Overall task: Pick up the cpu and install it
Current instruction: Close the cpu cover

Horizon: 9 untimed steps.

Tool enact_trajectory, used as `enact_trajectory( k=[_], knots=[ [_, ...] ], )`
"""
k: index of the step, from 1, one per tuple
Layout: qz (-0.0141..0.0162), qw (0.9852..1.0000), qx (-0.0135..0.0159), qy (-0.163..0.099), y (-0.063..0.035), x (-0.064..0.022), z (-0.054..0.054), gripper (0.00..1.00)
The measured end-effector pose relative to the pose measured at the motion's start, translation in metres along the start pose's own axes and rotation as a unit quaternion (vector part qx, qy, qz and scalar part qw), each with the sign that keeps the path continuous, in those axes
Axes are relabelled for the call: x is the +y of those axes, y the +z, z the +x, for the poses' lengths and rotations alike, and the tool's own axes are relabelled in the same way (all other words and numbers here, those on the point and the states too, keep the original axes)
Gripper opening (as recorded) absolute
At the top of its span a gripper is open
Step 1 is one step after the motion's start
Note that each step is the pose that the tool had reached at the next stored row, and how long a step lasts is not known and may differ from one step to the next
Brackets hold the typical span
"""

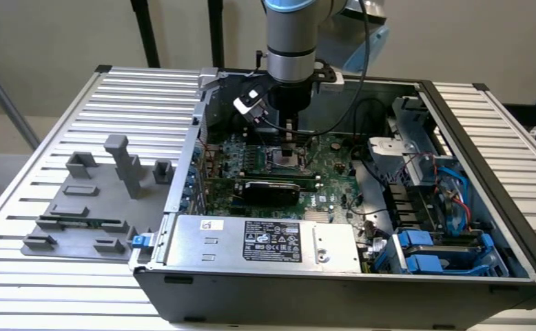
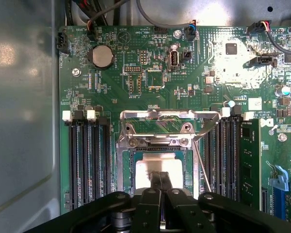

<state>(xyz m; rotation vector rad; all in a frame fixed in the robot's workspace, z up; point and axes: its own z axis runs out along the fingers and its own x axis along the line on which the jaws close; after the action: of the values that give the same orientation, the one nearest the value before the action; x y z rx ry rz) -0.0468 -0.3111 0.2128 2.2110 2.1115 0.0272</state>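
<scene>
Up in the upper middle of the exterior view, my arm [image 1: 291,41] hangs straight down into the open case [image 1: 342,307], gripper [image 1: 292,138] low over the motherboard [image 1: 337,176]. On the wrist cam the fingers [image 2: 166,183] are pressed together with nothing clamped between them, tips right over the cpu [image 2: 146,169]. It lies flat in the socket with the metal frame [image 2: 157,127] open just beside it and RAM slots [image 2: 89,160] on either side; can't tell if the tips actually touch it. Grey fixture [image 1: 94,207] sits at the left of the exterior view, outside the case.
</scene>
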Motion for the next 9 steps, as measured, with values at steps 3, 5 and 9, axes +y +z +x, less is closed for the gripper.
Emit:
enact_trajectory(
  k=[3, 5, 9],
  knots=[
    [0.0, 1.0, 0.0, 0.0, 0.0, 0.0, 0.0, 0.11],
    [0.0, 1.0, 0.0, 0.0, 0.0, 0.0, 0.0, 0.11],
    [0.0011, 1.0, -0.0001, 0.0, -0.0017, 0.004, -0.0007, 0.11]
  ],
)
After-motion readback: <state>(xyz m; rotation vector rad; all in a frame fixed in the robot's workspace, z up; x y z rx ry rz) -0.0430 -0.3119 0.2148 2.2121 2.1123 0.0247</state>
